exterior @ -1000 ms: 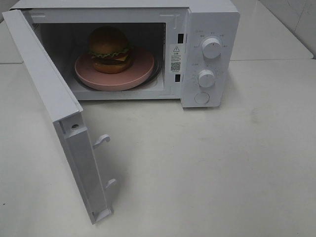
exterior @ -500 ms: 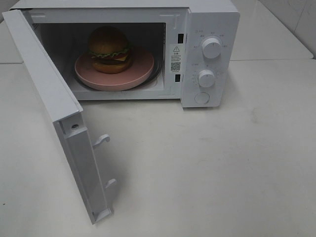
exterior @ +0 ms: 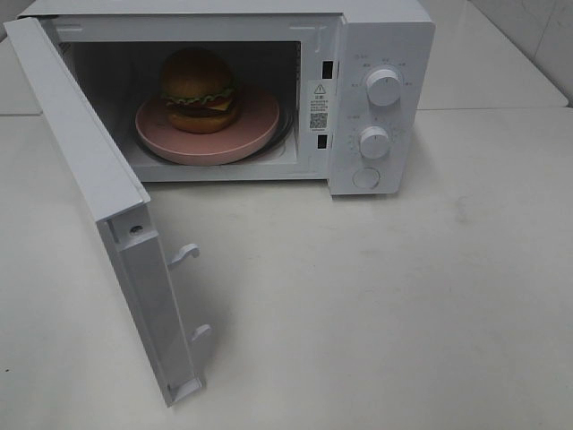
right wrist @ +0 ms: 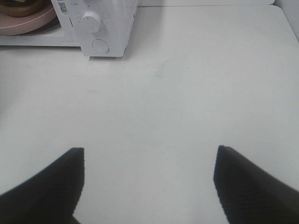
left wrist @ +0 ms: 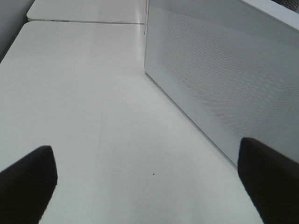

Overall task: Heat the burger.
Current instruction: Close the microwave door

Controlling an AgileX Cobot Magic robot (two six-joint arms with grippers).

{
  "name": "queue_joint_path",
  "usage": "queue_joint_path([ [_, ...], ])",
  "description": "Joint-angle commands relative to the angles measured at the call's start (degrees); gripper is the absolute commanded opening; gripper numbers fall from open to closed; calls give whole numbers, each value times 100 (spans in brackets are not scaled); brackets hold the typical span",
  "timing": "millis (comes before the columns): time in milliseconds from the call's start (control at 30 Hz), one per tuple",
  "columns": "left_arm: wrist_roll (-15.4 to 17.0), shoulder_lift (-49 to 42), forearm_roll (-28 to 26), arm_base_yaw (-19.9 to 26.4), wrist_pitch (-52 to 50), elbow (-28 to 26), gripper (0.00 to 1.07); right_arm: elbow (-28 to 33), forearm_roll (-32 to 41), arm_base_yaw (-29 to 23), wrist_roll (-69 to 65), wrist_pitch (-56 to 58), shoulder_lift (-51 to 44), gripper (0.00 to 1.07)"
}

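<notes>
The burger with a golden-brown bun, green lettuce and a dark patty sits on a round pink plate inside the white microwave. The microwave door stands wide open towards the front left. Neither arm shows in the exterior high view. In the left wrist view my left gripper is open and empty above the table, beside the perforated door panel. In the right wrist view my right gripper is open and empty over the bare table, well away from the microwave. A sliver of the burger shows on the plate there.
The microwave has two white knobs and a round button on its right panel. Two latch hooks stick out of the door's edge. The white table stretches out in front of and to the right of the microwave.
</notes>
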State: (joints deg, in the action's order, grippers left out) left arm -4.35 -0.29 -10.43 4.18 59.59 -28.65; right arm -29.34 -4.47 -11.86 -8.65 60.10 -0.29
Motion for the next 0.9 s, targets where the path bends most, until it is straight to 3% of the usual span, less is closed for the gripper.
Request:
queue_joint_path([
  [33,34,-115,-103,-11,-63,23,101,11,-29,46,23,-57,-155,74],
  [267,34,103,-115,-11,-327,-183,100,11,-40,46,-23,-57,-155,74],
  [433,34,510,6,-11,-905,-189,89,11,-40,46,-23,-57,-155,74],
  [467,34,728,6,-11,-1123,-189,79,11,-40,46,-29,-57,-155,74],
  [500,34,728,6,-11,-1123,-189,79,11,-40,46,-29,-57,-155,74],
  [533,34,854,6,-11,-1232,-178,73,11,-40,46,-29,-57,-155,74],
  [567,34,1100,6,-11,-1421,-143,58,11,-40,46,-29,-57,-155,74],
  [600,34,1100,6,-11,-1421,-143,58,11,-40,46,-29,-57,-155,74],
  [667,34,1358,-11,-11,-1902,-11,39,11,-40,46,-29,-57,-155,74],
  [700,34,1358,-11,-11,-1902,-11,39,11,-40,46,-29,-57,-155,74],
  [733,34,1513,-52,-11,-2172,86,27,11,-40,46,-29,-57,-155,74],
  [767,34,1513,-52,-11,-2172,86,27,11,-40,46,-29,-57,-155,74],
  [833,34,1759,-52,-11,-2601,258,10,11,-40,46,-29,-57,-155,74],
  [900,34,1902,-40,-11,-2905,378,4,11,-40,46,-29,-57,-155,74],
])
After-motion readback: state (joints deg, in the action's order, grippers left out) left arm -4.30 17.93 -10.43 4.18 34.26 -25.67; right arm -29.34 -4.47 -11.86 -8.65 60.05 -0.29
